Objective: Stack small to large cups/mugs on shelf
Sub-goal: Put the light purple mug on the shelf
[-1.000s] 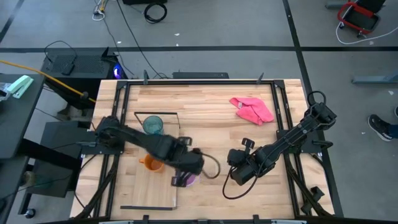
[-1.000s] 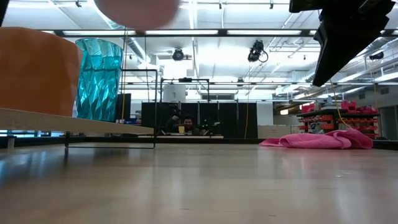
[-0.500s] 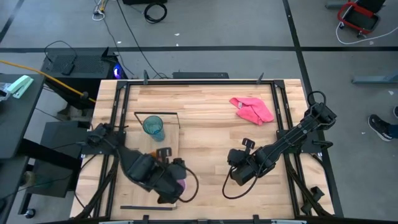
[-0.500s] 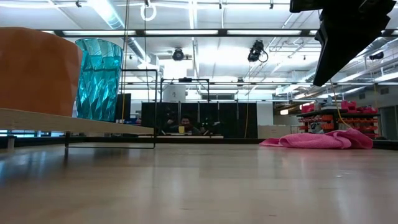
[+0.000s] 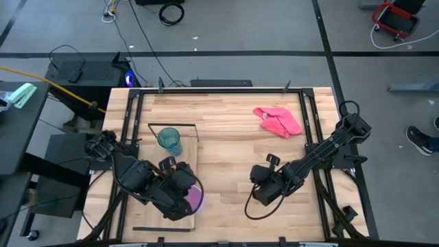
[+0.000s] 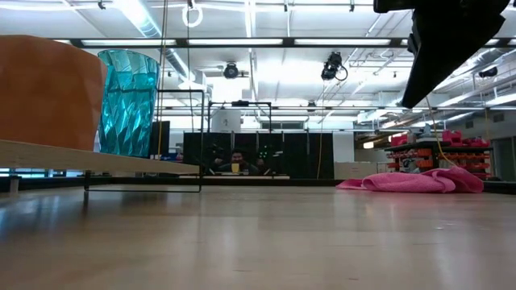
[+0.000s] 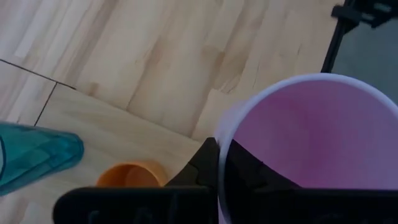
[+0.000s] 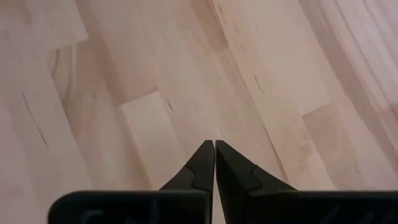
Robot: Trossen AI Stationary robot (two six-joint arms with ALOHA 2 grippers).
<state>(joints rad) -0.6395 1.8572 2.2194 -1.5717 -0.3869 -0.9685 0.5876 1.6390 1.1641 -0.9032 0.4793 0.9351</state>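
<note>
Left end effector (image 7: 219, 171) pinches the empty lilac mug (image 7: 311, 149) rim; right end effector (image 8: 214, 163) closed, empty.

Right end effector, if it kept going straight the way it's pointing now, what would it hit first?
The right end effector, fingers shut and empty, points down at bare table planks. Nothing else lies in that line, so it would probably meet the table top first; how far off that is can't be judged.

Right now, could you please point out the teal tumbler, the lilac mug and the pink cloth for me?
teal tumbler (image 5: 169, 139), high view, on its open rim.
lilac mug (image 7: 317, 137), left wrist view, on its inner wall.
pink cloth (image 5: 278, 121), high view, on the middle of the crumpled fabric.
</note>
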